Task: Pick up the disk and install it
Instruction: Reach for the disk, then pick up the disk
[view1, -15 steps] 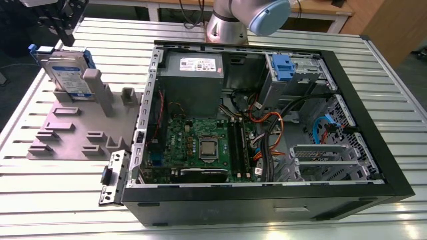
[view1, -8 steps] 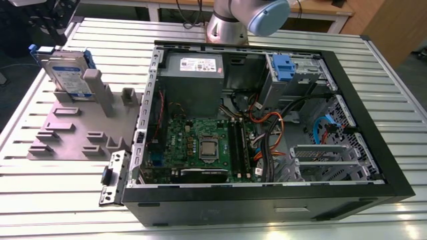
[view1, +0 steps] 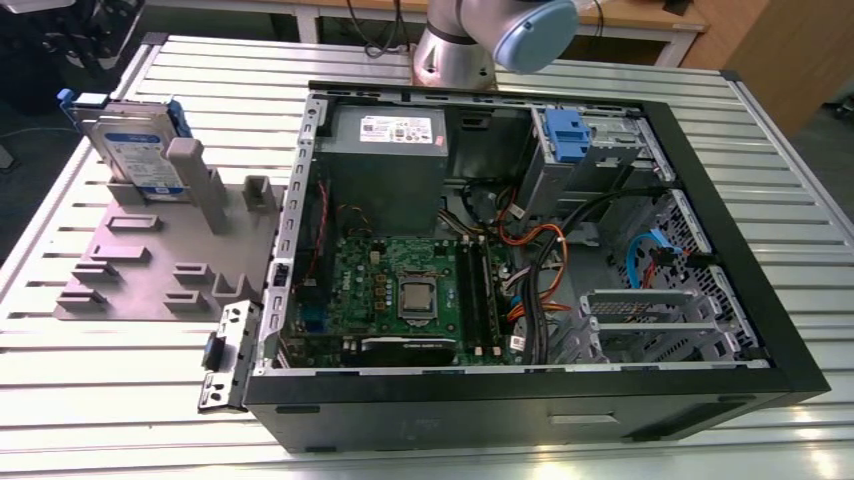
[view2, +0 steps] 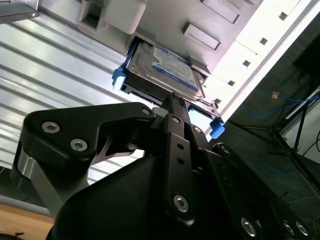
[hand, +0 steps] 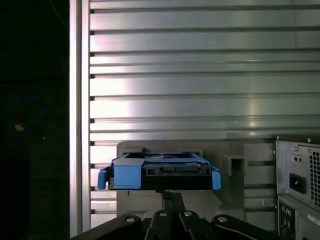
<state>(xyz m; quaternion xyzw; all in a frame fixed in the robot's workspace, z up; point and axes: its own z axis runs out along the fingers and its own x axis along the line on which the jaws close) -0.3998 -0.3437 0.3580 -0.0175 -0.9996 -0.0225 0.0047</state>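
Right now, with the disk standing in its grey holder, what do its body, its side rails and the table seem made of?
Disk body: likely metal, dull silvery sheen. Rails: probably plastic, uniform matte blue. Table: seems aluminium, ribbed slats with bright glare.

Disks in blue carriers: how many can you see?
1. The disk stands on edge in the grey fixture, at the exterior view's left of the open case; its bays may hide others.

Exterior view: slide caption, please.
The disk stands upright in the grey fixture beside the open computer case.
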